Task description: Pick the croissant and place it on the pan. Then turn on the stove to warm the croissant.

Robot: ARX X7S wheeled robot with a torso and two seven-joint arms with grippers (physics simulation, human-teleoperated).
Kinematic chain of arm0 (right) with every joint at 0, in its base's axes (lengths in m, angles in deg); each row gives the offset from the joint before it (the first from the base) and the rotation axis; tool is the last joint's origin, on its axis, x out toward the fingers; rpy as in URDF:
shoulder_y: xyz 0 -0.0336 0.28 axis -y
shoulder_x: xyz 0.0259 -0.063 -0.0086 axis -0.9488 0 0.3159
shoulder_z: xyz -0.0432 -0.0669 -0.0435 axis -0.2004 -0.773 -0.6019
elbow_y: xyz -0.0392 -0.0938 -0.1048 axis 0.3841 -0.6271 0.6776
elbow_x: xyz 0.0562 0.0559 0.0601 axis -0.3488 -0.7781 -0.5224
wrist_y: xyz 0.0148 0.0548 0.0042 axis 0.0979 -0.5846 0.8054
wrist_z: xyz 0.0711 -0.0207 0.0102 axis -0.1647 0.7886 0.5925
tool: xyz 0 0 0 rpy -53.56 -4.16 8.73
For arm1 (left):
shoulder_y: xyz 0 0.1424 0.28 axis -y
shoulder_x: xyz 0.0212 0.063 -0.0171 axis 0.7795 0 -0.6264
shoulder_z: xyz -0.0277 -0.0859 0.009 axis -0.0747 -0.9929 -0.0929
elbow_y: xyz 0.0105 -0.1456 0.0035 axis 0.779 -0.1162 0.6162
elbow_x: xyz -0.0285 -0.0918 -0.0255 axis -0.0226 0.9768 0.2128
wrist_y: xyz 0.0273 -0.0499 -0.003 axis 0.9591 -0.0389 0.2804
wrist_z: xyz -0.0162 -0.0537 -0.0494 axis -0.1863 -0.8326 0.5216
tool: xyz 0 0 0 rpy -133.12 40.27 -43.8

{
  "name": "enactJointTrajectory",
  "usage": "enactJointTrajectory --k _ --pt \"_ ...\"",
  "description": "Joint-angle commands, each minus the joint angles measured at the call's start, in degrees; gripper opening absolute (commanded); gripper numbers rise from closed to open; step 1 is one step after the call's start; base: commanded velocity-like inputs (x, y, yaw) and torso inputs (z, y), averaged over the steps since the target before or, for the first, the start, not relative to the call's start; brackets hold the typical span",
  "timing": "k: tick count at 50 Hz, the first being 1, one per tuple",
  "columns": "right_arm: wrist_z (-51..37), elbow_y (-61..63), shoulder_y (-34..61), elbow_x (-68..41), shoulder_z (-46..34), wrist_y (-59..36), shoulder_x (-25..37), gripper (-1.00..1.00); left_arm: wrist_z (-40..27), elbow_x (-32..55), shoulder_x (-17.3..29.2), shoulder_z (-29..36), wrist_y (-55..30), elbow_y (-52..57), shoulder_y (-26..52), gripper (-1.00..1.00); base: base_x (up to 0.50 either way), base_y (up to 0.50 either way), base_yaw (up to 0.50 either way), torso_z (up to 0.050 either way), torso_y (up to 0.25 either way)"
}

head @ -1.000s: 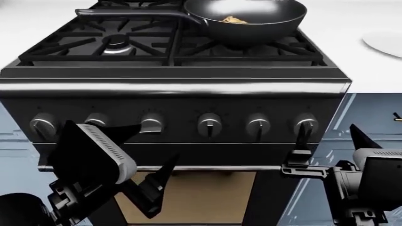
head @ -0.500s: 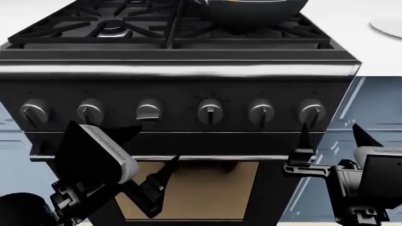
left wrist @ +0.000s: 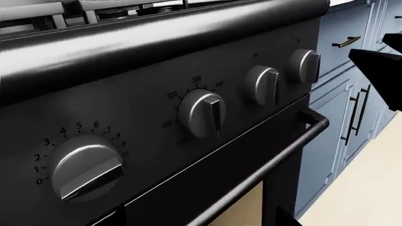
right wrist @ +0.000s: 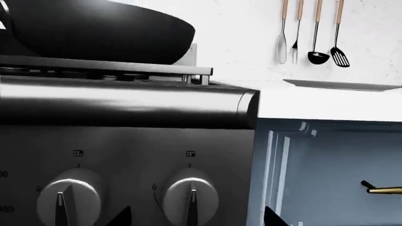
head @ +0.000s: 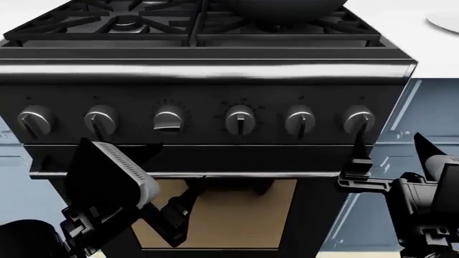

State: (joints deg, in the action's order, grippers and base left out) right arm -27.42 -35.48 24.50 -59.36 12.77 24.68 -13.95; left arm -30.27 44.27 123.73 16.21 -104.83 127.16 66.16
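Since a second ago, the view has sunk lower: the stove (head: 208, 80) fills more of the scene, its knobs sit higher, and the croissant seen inside the pan (head: 287, 11) then is now out of sight above the frame, so only the pan's dark underside shows on the front right grate. Five of the six silver knobs point straight down, while the third from the left (head: 169, 121) is turned sideways. White counter runs to the right with a plate (head: 444, 21) on it, blue cabinets stand below, and utensils (right wrist: 311, 33) hang on the wall. The left claw (head: 169, 185) hangs spread open before the tan oven window, below that turned knob. The right claw (head: 391, 161) is also spread, one finger (head: 358, 156) rising just under the rightmost knob (head: 358, 119), well below the pan.
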Motion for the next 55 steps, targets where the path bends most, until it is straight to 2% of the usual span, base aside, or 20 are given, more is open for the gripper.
enactJointTrajectory --k 1,10,22,38,55 --pt "3.33 -2.13 0.18 -4.13 4.16 0.41 2.58 1.00 -0.90 0.47 -0.34 0.24 0.16 0.07 -0.36 1.00 0.00 0.00 0.00 0.000 0.000" --pt "8.18 -7.39 -0.83 -3.33 3.44 3.12 2.43 1.00 -1.65 0.70 -0.34 0.49 0.00 -0.21 -0.35 1.00 0.00 0.00 0.00 0.000 0.000" --pt "8.77 -9.57 2.63 0.41 -0.83 2.98 2.40 1.00 -2.56 1.17 -0.54 1.05 -0.22 -0.19 -0.08 1.00 0.00 0.00 0.00 0.000 0.000" --pt "10.00 -17.47 7.57 5.85 -7.10 6.36 -2.51 1.00 -2.25 1.09 0.38 0.48 0.72 -0.38 -0.94 1.00 0.00 0.00 0.00 0.000 0.000" --pt "9.69 -21.00 8.42 7.34 -8.38 8.79 -5.49 1.00 -0.69 -0.67 0.44 1.03 2.46 -1.14 -2.45 1.00 0.00 0.00 0.00 0.000 0.000"
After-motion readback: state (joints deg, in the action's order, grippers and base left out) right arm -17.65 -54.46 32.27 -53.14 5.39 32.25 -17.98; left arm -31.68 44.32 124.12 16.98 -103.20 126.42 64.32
